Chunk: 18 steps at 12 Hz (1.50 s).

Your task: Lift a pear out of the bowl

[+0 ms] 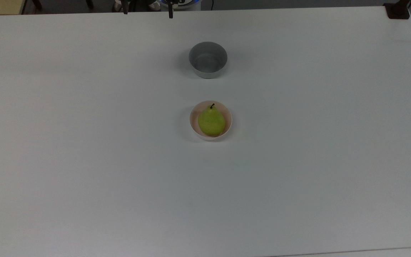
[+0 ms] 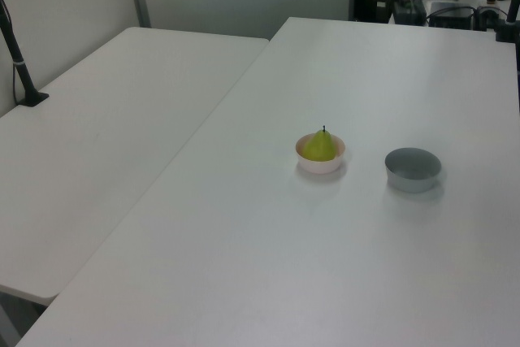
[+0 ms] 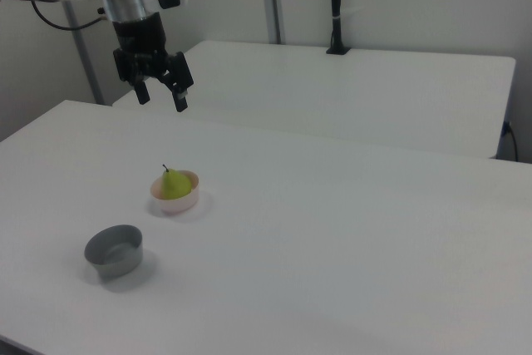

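A small yellow-green pear with a dark stem sits upright in a pale pink bowl near the middle of the white table. The left view has the pear in the bowl too. In the right view my gripper hangs open high above the table, behind and to the left of the pear and bowl, with nothing between its fingers. In the top view, the gripper has its two dark fingertips poking in at the upper edge, far from the bowl.
An empty grey bowl stands on the table a short way from the pink one, also seen as the grey bowl in the right view's lower left. A second white table adjoins, with a black post clamped on it.
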{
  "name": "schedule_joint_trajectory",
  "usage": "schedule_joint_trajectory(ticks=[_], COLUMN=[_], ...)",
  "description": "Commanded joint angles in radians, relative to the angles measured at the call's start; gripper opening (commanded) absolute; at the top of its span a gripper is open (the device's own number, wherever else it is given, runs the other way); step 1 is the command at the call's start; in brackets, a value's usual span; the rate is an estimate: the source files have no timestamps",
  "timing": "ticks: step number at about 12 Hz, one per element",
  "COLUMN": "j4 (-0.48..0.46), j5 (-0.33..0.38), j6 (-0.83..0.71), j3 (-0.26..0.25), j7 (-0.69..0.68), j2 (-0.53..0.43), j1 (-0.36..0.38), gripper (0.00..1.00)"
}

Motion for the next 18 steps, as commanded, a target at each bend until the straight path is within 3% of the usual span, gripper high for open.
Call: schedule_joint_trajectory(ticks=[1, 12, 18], j4=[-0.010, -0.012, -0.055], j5=[0.013, 0.013, 0.013], j6=[-0.038, -0.014, 0.172], j3=[0.006, 0.007, 0.009], j7=[0.002, 0.002, 0.002], j2=[-0.014, -0.002, 0.099], j1=[-0.005, 0.007, 0.102], gripper=[1.00, 1.00, 1.00])
